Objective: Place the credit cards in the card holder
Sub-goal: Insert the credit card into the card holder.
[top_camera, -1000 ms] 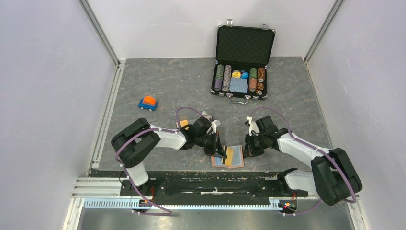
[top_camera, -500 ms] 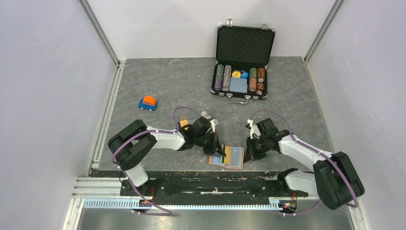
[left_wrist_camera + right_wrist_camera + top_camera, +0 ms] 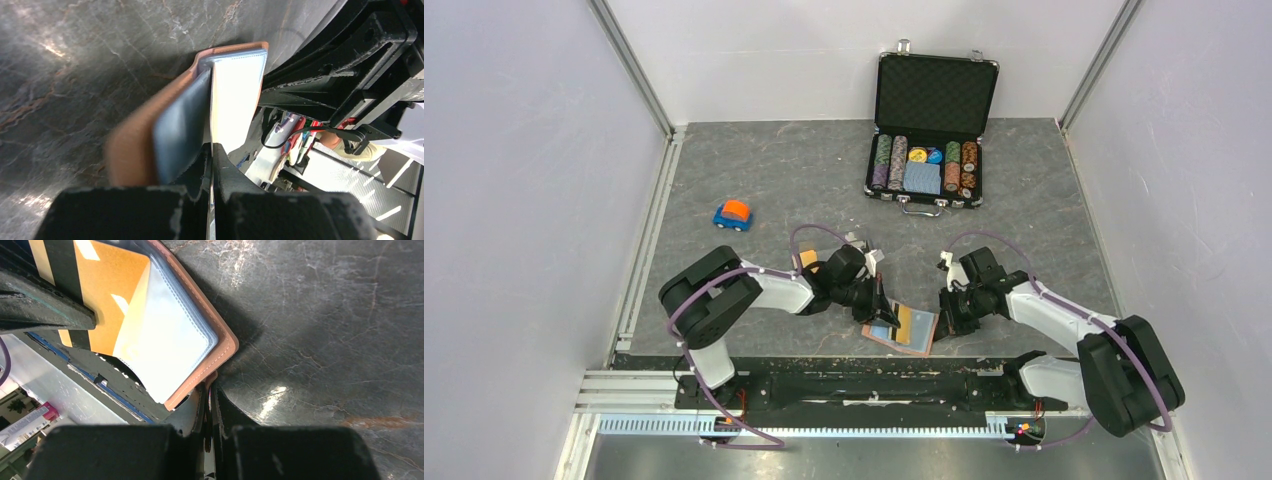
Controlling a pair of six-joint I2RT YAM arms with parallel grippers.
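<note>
The card holder (image 3: 916, 331) lies open and askew at the table's near edge, tan leather (image 3: 223, 347) outside with clear sleeves (image 3: 165, 345) inside. A gold-orange credit card (image 3: 107, 295) with a black stripe sits partly inside one sleeve. My left gripper (image 3: 882, 312) is shut on that card's outer end; in the left wrist view a thin sheet runs edge-on between the jaws (image 3: 212, 150). My right gripper (image 3: 946, 312) is shut on the holder's tan tab (image 3: 209, 387). Another gold-orange card (image 3: 807, 258) peeks out behind the left arm.
An open black poker-chip case (image 3: 929, 130) stands at the back. A small blue and orange toy car (image 3: 733, 214) sits at the left. The black base rail (image 3: 864, 385) runs just below the holder. Grey walls close in both sides.
The card holder has turned from lying square to tilted, its right side pulled slightly toward the near edge by the right gripper. The left gripper stayed at the holder's left edge with its grip unchanged.
</note>
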